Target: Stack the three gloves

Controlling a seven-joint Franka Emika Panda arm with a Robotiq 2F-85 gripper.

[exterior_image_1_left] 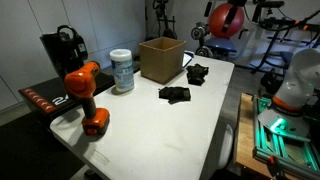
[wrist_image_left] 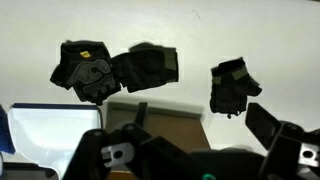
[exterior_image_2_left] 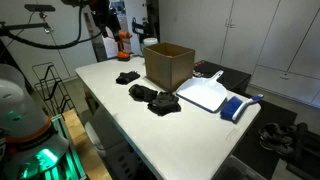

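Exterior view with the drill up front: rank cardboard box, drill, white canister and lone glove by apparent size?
1-2 (unranked): cardboard box and orange drill look about alike, and the drill is nearest the camera, which inflates it.
3: white canister.
4: lone glove, farther back by the box.

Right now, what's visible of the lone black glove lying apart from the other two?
The lone black glove looks like dark fabric with short stubby fingers. It lies flat on the white table, near the open brown cardboard box, apart from the two touching black gloves. Only the tabletop appears to touch it.
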